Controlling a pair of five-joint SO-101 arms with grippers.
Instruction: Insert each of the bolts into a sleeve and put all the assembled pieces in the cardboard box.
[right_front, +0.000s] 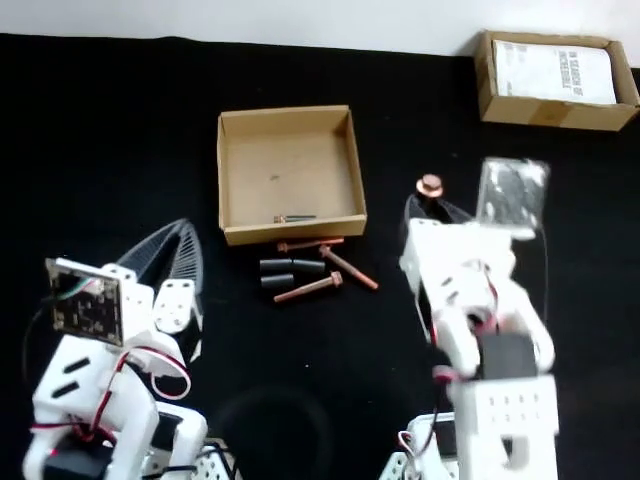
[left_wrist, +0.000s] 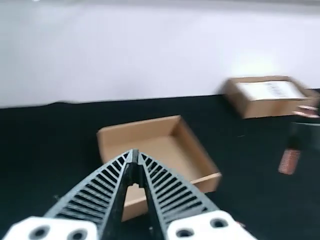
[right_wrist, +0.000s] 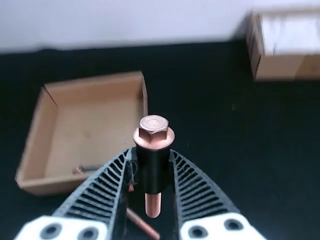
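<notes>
Largely hidden from above, the right gripper (right_wrist: 151, 152) clamps a sleeved bolt (right_wrist: 153, 167) upright, at 3 o'clock of the cardboard box (right_front: 292, 232); the left gripper (left_wrist: 134, 153) is closed, empty, at 8 o'clock

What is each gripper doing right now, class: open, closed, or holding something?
Left gripper: closed, holding nothing.
Right gripper: closed on a bolt seated in a black sleeve.

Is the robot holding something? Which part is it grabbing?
The right gripper holds a bolt pushed through a sleeve, squeezing the sleeve's sides. The left gripper holds nothing.
</notes>
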